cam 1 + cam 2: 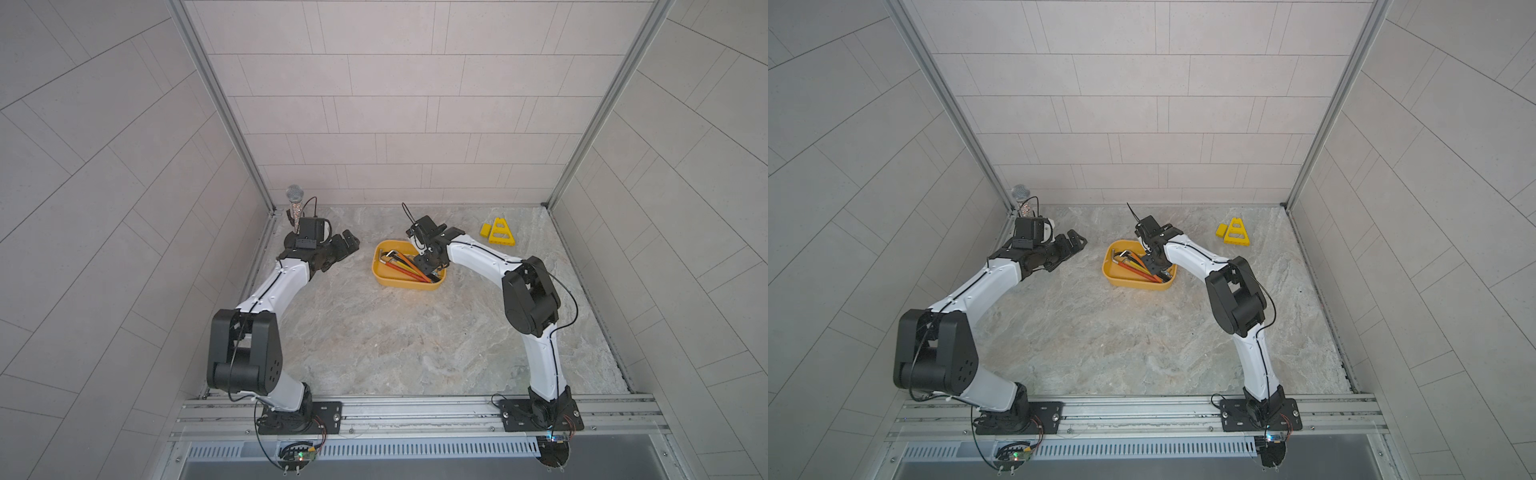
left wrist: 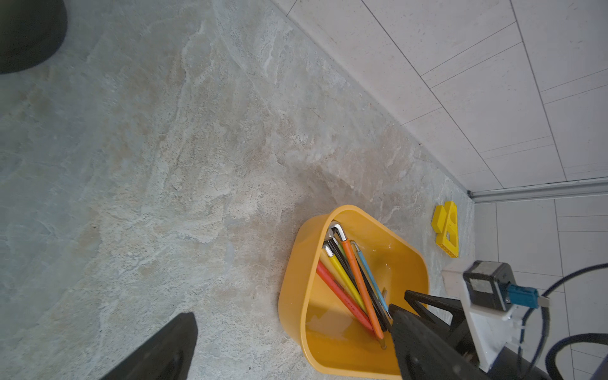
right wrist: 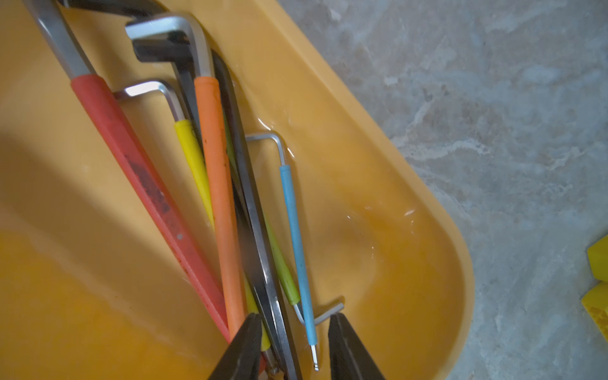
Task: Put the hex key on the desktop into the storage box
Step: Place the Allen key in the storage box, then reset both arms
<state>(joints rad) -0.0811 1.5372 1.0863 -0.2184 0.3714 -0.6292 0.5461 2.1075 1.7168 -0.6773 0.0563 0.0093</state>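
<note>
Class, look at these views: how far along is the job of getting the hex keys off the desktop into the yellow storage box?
Done: several coloured hex keys lie in the storage box. In hand: nothing; the right gripper hangs over them with jaws apart, and the left gripper sits open, off to the side. Left: none shows on the desktop, so probably only pulling the arm back.

Hex keys (image 3: 215, 184) lie in the storage box (image 1: 395, 283) on the desktop (image 1: 395, 345)
</note>
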